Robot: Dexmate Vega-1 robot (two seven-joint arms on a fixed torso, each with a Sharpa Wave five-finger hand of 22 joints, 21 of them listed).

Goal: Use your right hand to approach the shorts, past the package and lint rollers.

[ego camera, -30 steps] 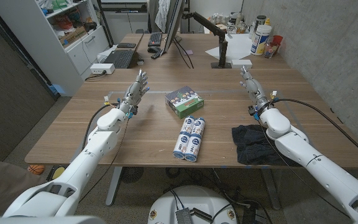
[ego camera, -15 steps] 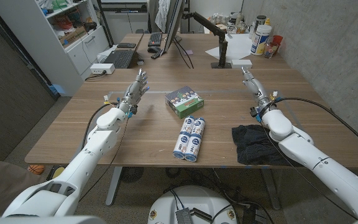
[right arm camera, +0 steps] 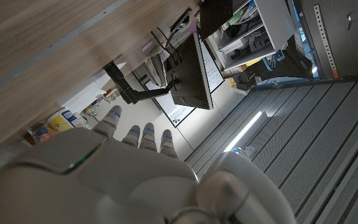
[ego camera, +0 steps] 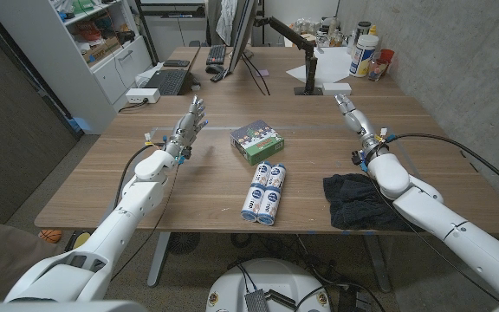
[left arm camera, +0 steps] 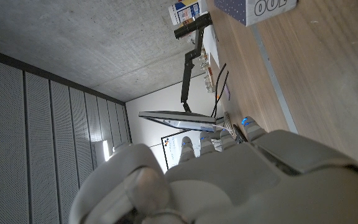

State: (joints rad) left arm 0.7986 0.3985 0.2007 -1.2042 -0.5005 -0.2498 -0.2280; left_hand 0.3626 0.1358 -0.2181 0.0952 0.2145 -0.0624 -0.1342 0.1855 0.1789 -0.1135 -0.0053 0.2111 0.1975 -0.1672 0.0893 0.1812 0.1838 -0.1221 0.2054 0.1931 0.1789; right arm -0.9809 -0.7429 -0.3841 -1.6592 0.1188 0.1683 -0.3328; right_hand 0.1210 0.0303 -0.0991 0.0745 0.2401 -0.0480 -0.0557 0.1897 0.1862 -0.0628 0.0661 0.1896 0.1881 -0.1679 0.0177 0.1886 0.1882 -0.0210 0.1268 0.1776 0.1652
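We've got the right hand (ego camera: 353,115) up in the right-center of the head view, fingers stretched out straight and holding nothing. Just below it, lower right, the dark shorts (ego camera: 354,200) lie crumpled on the worktop (ego camera: 102,186) beside the forearm. Toward the middle sit the lint rollers (ego camera: 264,192), with the green package (ego camera: 257,140) above them. Over on the left, the left hand (ego camera: 190,124) is spread too, nothing in it.

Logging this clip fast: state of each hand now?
Left hand: open, holding nothing.
Right hand: open, holding nothing, beyond the shorts.
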